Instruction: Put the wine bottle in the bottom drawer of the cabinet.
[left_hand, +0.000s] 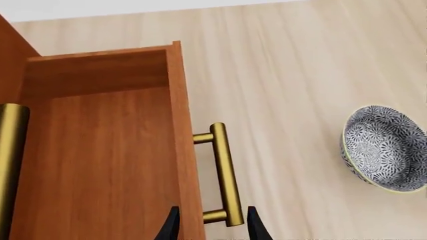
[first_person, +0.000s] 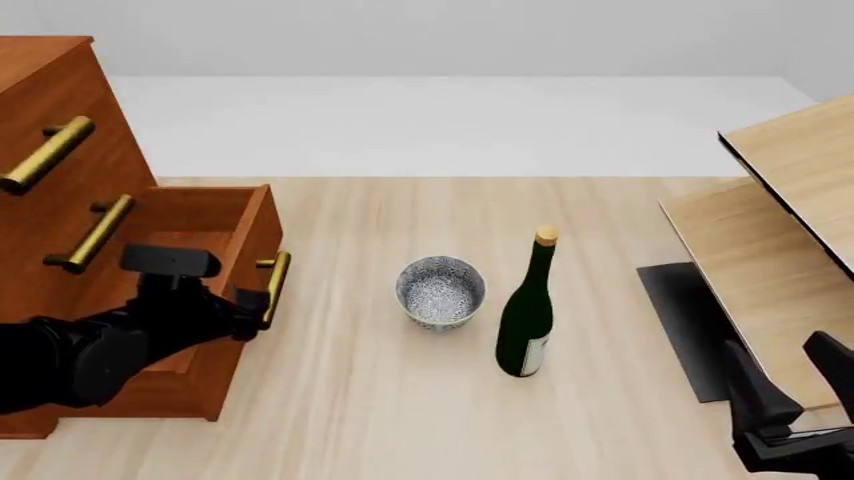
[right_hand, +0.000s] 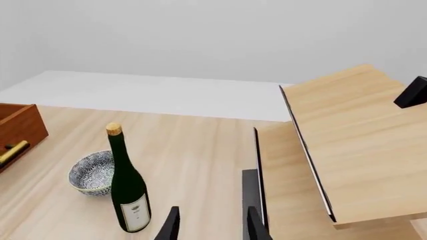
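While both grippers gape empty, the wine bottle's (first_person: 525, 320) pale label is unreadable.

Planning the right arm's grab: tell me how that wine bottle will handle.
The wine bottle stands tall on a narrow base, so a high push would likely tip it. Its glossy, glass-like surface may be slippery. Once on its side, its round body would probably roll.

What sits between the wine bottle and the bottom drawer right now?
The speckled bowl stands on the table between the wine bottle and the open bottom drawer. The left end effector is also at the drawer's brass handle. Going over the bowl looks feasible.
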